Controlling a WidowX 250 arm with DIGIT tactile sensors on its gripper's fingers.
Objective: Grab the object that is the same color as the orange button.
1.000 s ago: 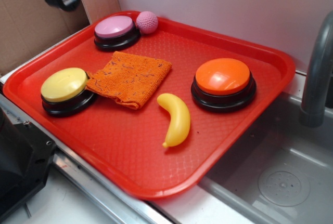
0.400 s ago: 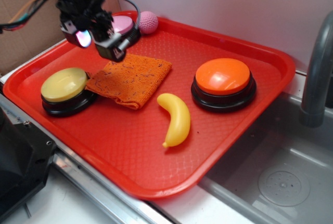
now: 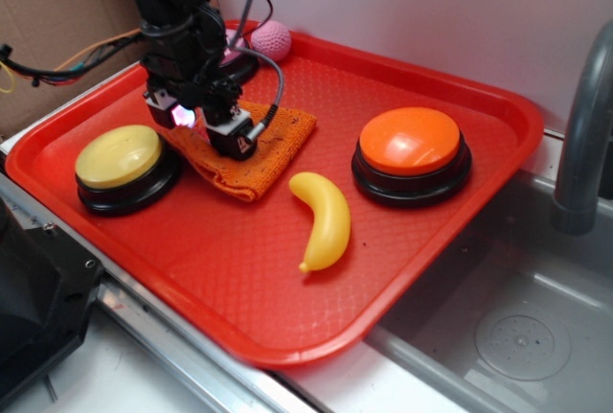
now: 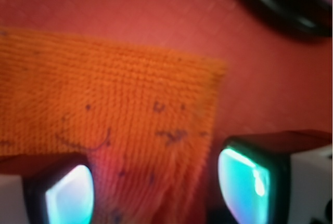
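The object, an orange knitted cloth with dark flecks, lies left of centre on the red tray. My gripper has come down over its left part, open, one finger over the cloth and the other just past its left edge. In the wrist view the cloth fills the space between my fingertips, and the gripper has not closed on it. The orange button, domed on a black base, stands to the right of the cloth, apart from it.
A yellow-topped button sits just left of the cloth. A yellow toy banana lies in front. A pink ball and a pink-topped button, mostly behind the arm, are at the back. A sink and faucet are on the right.
The gripper came in from the upper left, moved right and down, and now stands low over the cloth. Nothing on the tray has moved except the cloth's left corner, now off the yellow button's base.
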